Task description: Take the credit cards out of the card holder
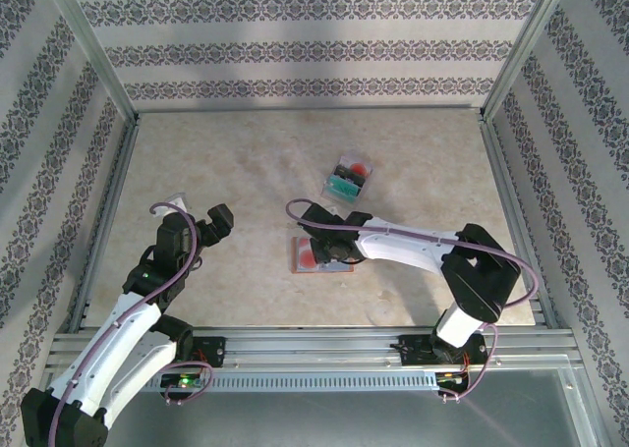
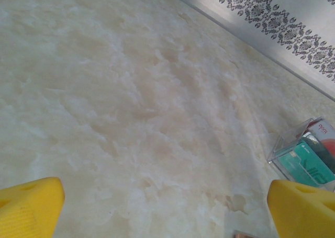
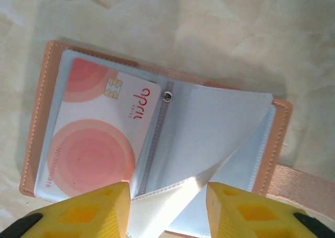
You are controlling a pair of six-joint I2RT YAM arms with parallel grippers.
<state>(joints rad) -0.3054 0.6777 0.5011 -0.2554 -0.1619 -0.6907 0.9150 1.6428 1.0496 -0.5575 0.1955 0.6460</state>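
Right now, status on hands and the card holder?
Left hand open over the table. Right hand open above the spread card holder. Pink card still pocketed. Nothing blocking.

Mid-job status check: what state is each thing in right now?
Brown leather folding card holder: open, flat on table.
Pale pink plastic card: tucked in a holder pocket.
Clear inner sleeve: lifted, curling.
Clear plastic box: holds teal and red cards.
Left gripper: open.
Right gripper: open, above holder.
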